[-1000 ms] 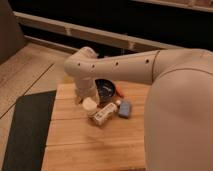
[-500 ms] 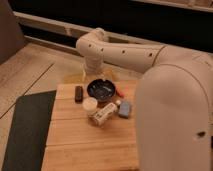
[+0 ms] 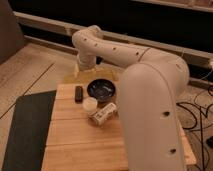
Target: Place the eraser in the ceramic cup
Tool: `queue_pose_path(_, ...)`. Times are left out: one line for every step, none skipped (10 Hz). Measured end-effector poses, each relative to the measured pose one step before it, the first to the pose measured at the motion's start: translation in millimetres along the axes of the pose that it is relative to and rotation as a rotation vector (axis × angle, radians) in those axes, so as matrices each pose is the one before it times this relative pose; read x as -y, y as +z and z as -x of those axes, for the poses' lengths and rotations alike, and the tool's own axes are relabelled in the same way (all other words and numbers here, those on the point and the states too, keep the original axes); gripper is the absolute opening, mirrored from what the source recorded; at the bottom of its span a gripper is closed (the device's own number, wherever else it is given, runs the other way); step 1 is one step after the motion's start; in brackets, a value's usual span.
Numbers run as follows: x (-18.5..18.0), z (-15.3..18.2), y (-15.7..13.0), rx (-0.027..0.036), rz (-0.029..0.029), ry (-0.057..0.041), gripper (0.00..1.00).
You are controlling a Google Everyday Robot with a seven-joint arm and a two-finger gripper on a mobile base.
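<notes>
The end effector (image 3: 83, 68) is located at the lower end of the arm's (image 3: 150, 85) wrist segment, above the far left corner of the tabletop (image 3: 80, 145). It points downward, is partly open, and holds nothing. The arm runs from the large white housing at the lower right, up and across the rear of the scene to a bend at the upper left, then drops to the end effector. The eraser (image 3: 79, 93) lies flat on the tabletop with its long side running away from the camera. It sits well below and in front of the end effector and is not in contact with it. The dark bowl (image 3: 102, 90) stands just to the right of the eraser. The ceramic cup (image 3: 90, 105) stands upright just in front of the bowl's near left rim, close to the near end of the eraser. Whether the cup touches the bowl cannot be determined. A white bottle (image 3: 103, 114) lies on its side just beside the cup, on its right front. A dark mat (image 3: 27, 130) covers the floor along the left edge of the tabletop. Cables (image 3: 197, 117) lie on the floor at the right.
</notes>
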Motion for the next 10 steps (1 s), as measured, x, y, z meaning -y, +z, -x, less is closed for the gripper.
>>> queue_pose_path(-16.71, 5.13, 10.24, -0.02093, 0.015, -0.04398, 0.65)
queue_pose_path(-3.88, 0.8, 1.72, -0.00477, 0.00576, -0.00741, 0.65)
queue_pose_path(3.32, -0.39, -0.46, 0.00088, -0.00588, 0.00128, 0.65)
queue_pose_path(2.78, -0.59, -0.51, 0.00033, -0.0021, 0.00341, 0.65)
queue_pose_path(-1.94, 0.91, 0.14, 0.00218, 0.00082, -0.00306, 0.65)
queue_pose_path(-1.63, 1.95, -1.21, 0.00895, -0.00017, -0.00782, 0.65)
queue_pose_path(-0.23, 5.58, -3.35, 0.02828, -0.00625, -0.02646, 0.65)
queue_pose_path(-2.85, 7.17, -3.29, 0.04103, -0.00658, -0.04537, 0.65)
queue_pose_path(-2.95, 2.12, 0.05, 0.01685, -0.00185, -0.02225, 0.65)
queue_pose_path(-7.03, 1.64, 1.53, 0.02274, 0.00292, -0.02835, 0.65)
